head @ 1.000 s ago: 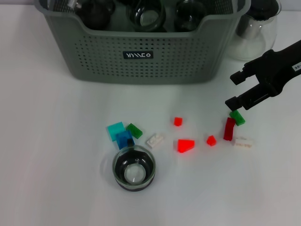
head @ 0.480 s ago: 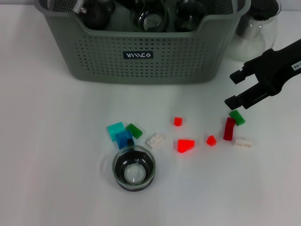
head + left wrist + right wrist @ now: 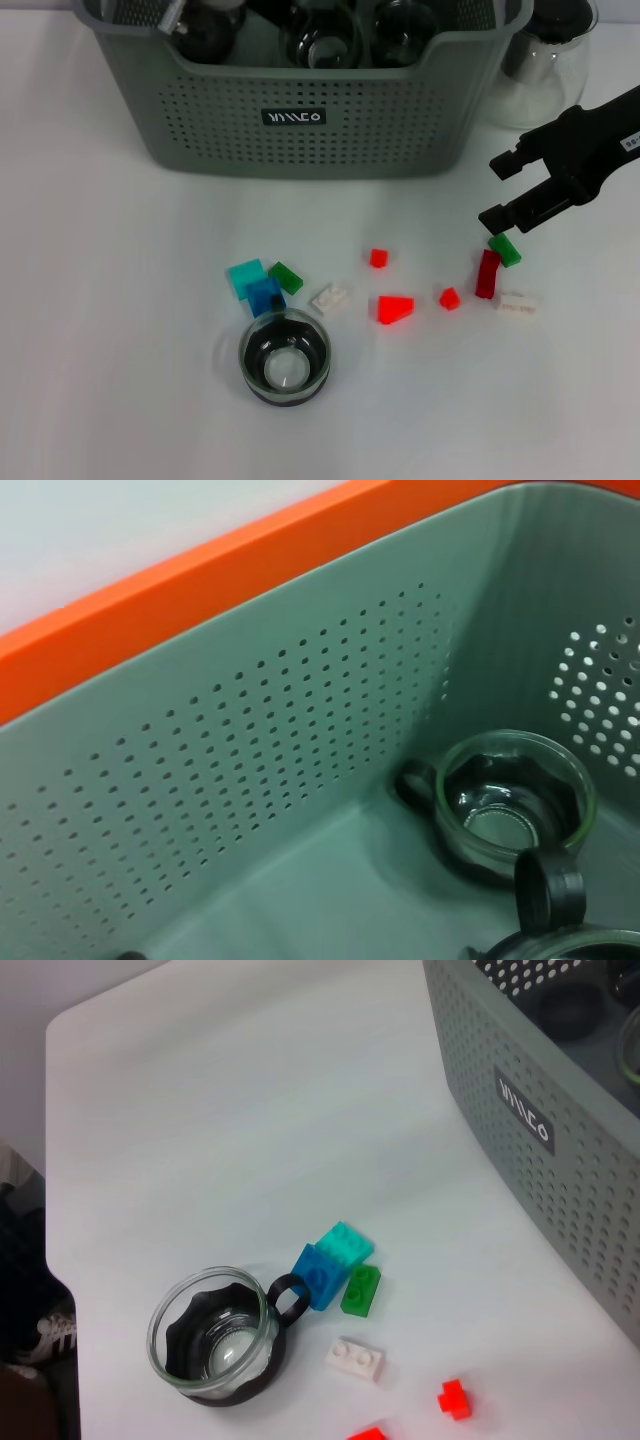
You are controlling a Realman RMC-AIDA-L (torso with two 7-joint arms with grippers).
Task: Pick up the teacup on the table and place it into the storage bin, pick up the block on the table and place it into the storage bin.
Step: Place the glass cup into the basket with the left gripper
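The grey-green perforated plastic storage bin (image 3: 300, 95) is walling off the far side of the white desk (image 3: 110, 330), and dark glass teacups (image 3: 515, 805) are already crowding its floor, though one corner inside is lying bare. A clear round glass teapot (image 3: 545, 60) is blocking the space just right of the bin. Nearer than the bin, small plastic blocks (image 3: 395, 308) are lying scattered across the middle, with open gaps between them. A glass teacup with a dark liner (image 3: 285, 357) is touching the blue blocks (image 3: 262, 295). The black right gripper (image 3: 505, 190) is hanging with open jaws just above a green block (image 3: 505, 250). Left of the bin's label, the desk is lying open.
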